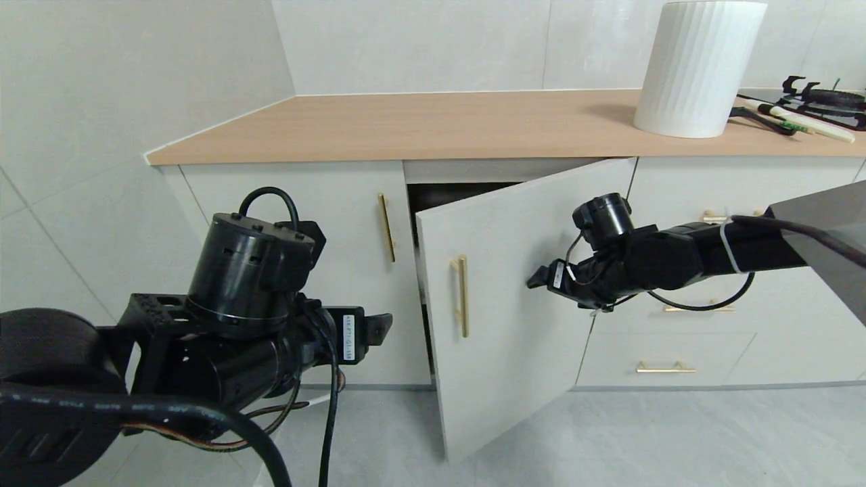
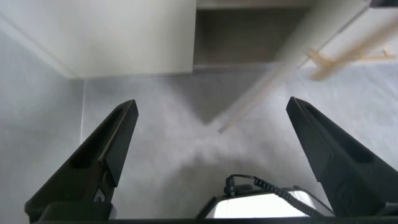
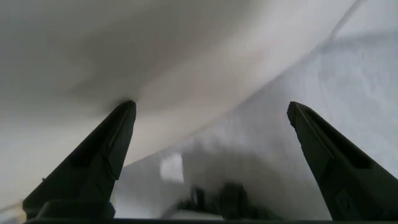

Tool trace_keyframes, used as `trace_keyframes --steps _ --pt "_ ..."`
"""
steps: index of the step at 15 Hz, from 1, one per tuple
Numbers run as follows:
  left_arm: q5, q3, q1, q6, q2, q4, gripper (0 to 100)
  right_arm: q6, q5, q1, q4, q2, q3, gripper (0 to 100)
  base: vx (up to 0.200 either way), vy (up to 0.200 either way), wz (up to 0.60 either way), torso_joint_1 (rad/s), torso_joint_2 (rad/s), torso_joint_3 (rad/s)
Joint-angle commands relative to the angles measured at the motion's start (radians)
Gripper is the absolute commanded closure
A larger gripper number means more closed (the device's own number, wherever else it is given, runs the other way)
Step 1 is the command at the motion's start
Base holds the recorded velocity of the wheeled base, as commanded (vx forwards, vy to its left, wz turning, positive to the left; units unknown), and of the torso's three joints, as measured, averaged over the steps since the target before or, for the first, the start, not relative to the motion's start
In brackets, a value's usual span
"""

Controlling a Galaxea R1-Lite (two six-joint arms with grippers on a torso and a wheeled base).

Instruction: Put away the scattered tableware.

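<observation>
- Currently the tableware (image 1: 804,119), a few long-handled utensils, lies on the wooden countertop (image 1: 419,125) at its far right end, just beside a tall white ribbed cylinder (image 1: 700,67).
- Beyond the utensils sits a black item (image 1: 827,98); I cannot tell what it is.
- Below the counter, one white cabinet door (image 1: 514,304) stands partly swung out, and dark space shows behind its free edge. Its gold handle (image 1: 461,295) runs upright near that edge.
- The neighbouring door (image 1: 298,223) to the left is closed.
- White drawers (image 1: 666,352) with gold pulls sit to the right of the open door.
- The left gripper (image 1: 379,329) hangs low in front of the closed door, well apart from the utensils. Its fingers (image 2: 109,152) are spread wide with nothing between them, and grey floor (image 2: 180,140) lies beyond.
- The right gripper (image 1: 539,277) is held in front of the open door's outer face, right of the handle. Its fingers (image 3: 106,155) are apart and empty. Whether it touches the door is unclear.
</observation>
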Motion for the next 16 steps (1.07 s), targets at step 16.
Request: trace_keyframes --steps 16 --pt "0.034 0.0 0.0 0.005 -0.005 -0.002 0 0.125 -0.258 -0.062 -0.336 0.124 -0.066 0 0.0 0.0 0.0 0.0 0.0 0.0"
